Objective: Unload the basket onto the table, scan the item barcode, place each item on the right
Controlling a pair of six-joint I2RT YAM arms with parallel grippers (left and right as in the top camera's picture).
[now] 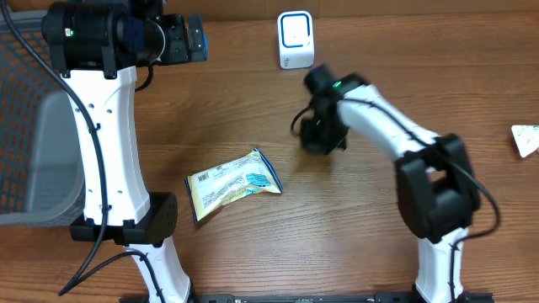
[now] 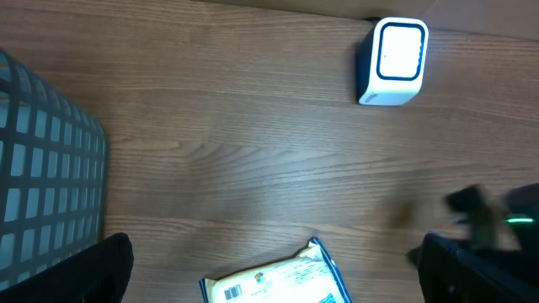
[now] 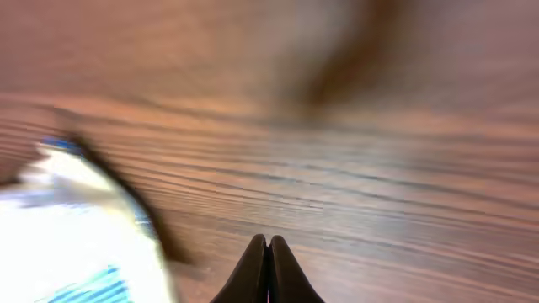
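The item, a pale yellow snack packet [image 1: 234, 183] with blue edges, lies flat on the wooden table, its barcode [image 2: 228, 292] facing up near its left end. A white scanner [image 1: 296, 39] with a blue-framed window stands at the back of the table. My right gripper [image 1: 315, 136] hovers just right of the packet, shut with nothing between its fingers [image 3: 268, 248]; its wrist view is blurred, with the packet [image 3: 76, 236] at lower left. My left gripper [image 1: 199, 39] is high at the back left, open, looking down on the packet [image 2: 278, 282] and scanner [image 2: 394, 61].
A grey mesh basket [image 1: 34, 143] sits at the left edge of the table. Another pale packet [image 1: 526, 139] lies at the far right edge. The left arm's white column [image 1: 105, 143] stands between the basket and the item.
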